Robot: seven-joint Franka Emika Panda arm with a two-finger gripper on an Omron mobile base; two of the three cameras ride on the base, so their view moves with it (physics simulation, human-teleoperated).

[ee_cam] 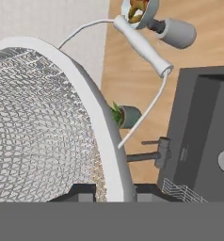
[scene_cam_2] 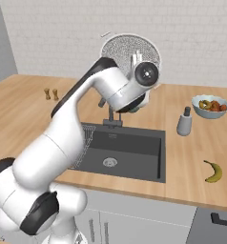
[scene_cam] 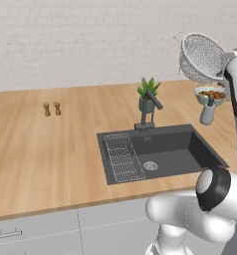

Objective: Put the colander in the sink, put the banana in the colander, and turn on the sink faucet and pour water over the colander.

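A: What has the tool (ee_cam: 115,190) got?

B: It is clenched on the rim of the colander (scene_cam: 202,56), lifted high off the table (scene_cam: 51,149). The bowl is tipped up on edge, rim near vertical, with its open mouth turned sideways rather than up.

A: And its handle?

B: In the hand view a thin wire loop with a pale grip stretches away from the tool, so the colander's long line runs from the gripped rim out toward the far end of that handle.

A: What lies under the tool?

B: The sink (scene_cam_2: 129,150), dark and recessed, with its round drain and the wire rack (scene_cam: 123,158) at one side. Just behind it stands the sink faucet (scene_cam: 149,112), spout angled over the basin, and a potted plant (scene_cam: 148,93) beyond that.

A: The banana (scene_cam_2: 213,171)?

B: Flat on the table, well off to the tool's right, long axis running roughly near to far, curve bowed outward. Farther on sit a grey bottle (scene_cam_2: 184,122) and a fruit bowl (scene_cam_2: 211,106). Two small shakers (scene_cam: 52,108) stand far to the left.
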